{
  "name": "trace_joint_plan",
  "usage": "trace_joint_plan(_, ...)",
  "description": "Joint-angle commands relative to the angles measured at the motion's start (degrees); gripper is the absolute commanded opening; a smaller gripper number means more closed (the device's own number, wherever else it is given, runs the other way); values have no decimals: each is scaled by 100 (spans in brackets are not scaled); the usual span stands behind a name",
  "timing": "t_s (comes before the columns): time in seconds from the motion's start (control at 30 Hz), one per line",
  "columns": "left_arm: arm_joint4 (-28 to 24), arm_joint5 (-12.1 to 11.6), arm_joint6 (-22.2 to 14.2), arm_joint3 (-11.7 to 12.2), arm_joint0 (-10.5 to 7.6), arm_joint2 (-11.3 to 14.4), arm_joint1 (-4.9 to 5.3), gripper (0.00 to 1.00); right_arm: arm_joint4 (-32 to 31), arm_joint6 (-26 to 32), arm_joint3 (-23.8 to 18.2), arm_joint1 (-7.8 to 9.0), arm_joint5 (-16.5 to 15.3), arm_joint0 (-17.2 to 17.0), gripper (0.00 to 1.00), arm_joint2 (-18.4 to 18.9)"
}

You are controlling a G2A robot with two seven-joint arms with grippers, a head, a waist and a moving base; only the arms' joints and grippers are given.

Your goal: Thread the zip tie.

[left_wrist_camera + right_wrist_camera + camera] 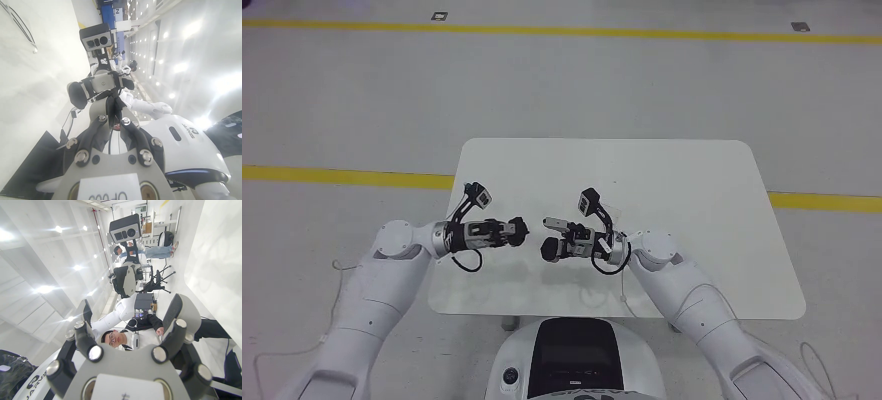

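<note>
Both arms hang well above the front part of the white table (642,180), wrists turned toward each other. My left gripper (520,230) (113,111) is shut on a thin black strip, the zip tie (110,108), which sticks out past its fingertips. A short way off and facing it, my right gripper (545,248) (102,85) (130,309) stands open, its two dark pads wide apart. The strip's far end points into the gap between those pads; whether it touches them I cannot tell. The left gripper (124,281) shows end-on in the right wrist view, the zip tie hidden there.
The table's front edge (542,312) runs just under both forearms. A thin white cable (623,290) dangles from the right arm. The back and right side of the tabletop lie bare.
</note>
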Motion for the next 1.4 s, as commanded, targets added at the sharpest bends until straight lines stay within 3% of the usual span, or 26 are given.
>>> trace_joint_plan(0.0,-68,0,-5,55,-19,22,-32,0,0,0,0,0,0,0,100,0)
trace_joint_plan(0.37,-108,0,-5,57,-16,29,-39,0,-35,-79,-24,3,1,-14,100,5)
trace_joint_plan(0.57,-108,0,-5,57,-16,29,-39,0,-685,-341,-502,180,86,-244,100,333)
trace_joint_plan(0.7,-108,0,-5,57,-16,29,-39,0,-1124,-462,-933,313,326,-426,100,604)
trace_joint_plan(0.9,-108,0,-5,57,-16,29,-39,0,-2219,-1032,-1949,477,1029,-656,100,870)
trace_joint_plan(1.1,-108,0,-5,57,-16,29,-39,0,-3545,-1536,-2889,566,2182,-660,100,810)
trace_joint_plan(1.27,-108,0,-5,57,-16,29,-39,0,-4546,-1839,-3207,575,3103,-540,100,507)
trace_joint_plan(1.37,-108,0,-5,57,-16,29,-39,0,-4833,-1940,-3109,567,3142,-510,100,406)
